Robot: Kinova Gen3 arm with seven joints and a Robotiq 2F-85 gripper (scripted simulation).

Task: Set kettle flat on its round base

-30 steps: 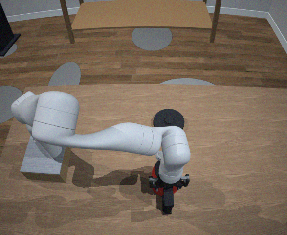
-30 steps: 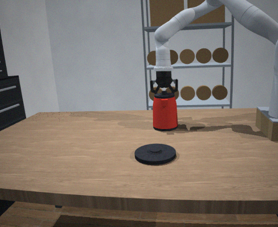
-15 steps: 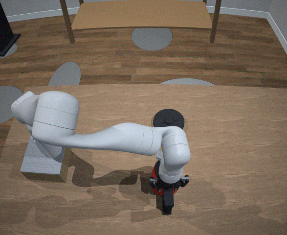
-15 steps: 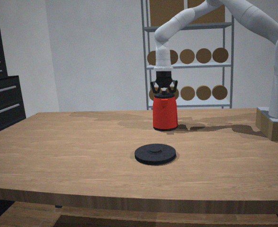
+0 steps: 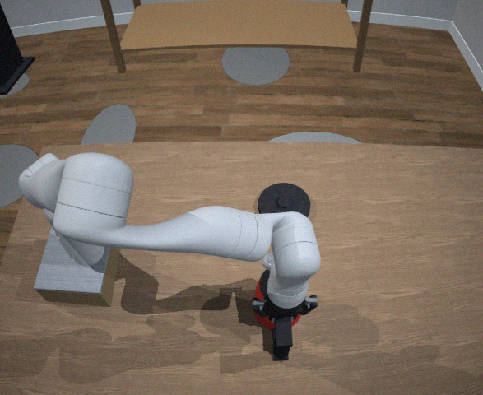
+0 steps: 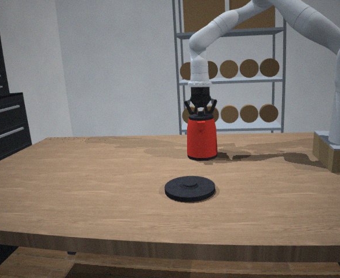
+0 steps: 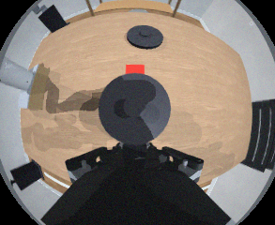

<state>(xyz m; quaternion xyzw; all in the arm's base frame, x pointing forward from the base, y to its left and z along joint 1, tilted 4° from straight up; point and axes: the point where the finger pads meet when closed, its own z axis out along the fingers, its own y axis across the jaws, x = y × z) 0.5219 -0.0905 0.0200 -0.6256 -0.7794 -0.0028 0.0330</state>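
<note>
1. Taking the kettle as the landmark and reading the exterior view from left to right: a dark drawer cabinet [image 6: 2, 119] stands far to the kettle's left, off the tabletop [image 6: 74, 185].
2. The round base [image 6: 189, 187] lies flat with its stud [image 6: 189, 183] up, in front of the kettle toward the camera and apart from it, slightly to its left.
3. The red kettle [image 6: 201, 140] stands upright on the tabletop, its black lid [image 7: 135, 111] filling the wrist view.
4. The end effector [image 6: 200, 113] hangs directly above the kettle, its fingers pinched on the handle's upright bar; the handle [image 5: 282, 336] sticks out on the side away from the base.
5. Behind the kettle stands a shelf rack [image 6: 176, 90]; to its right, the arm's pedestal [image 6: 322, 149].
6. The step in hand appears to be the grasp, just made; the lift has not begun.
7. Next, I judge, comes a straight lift, a carry over the base, and a centered lowering so the ring slips over the stud.
</note>
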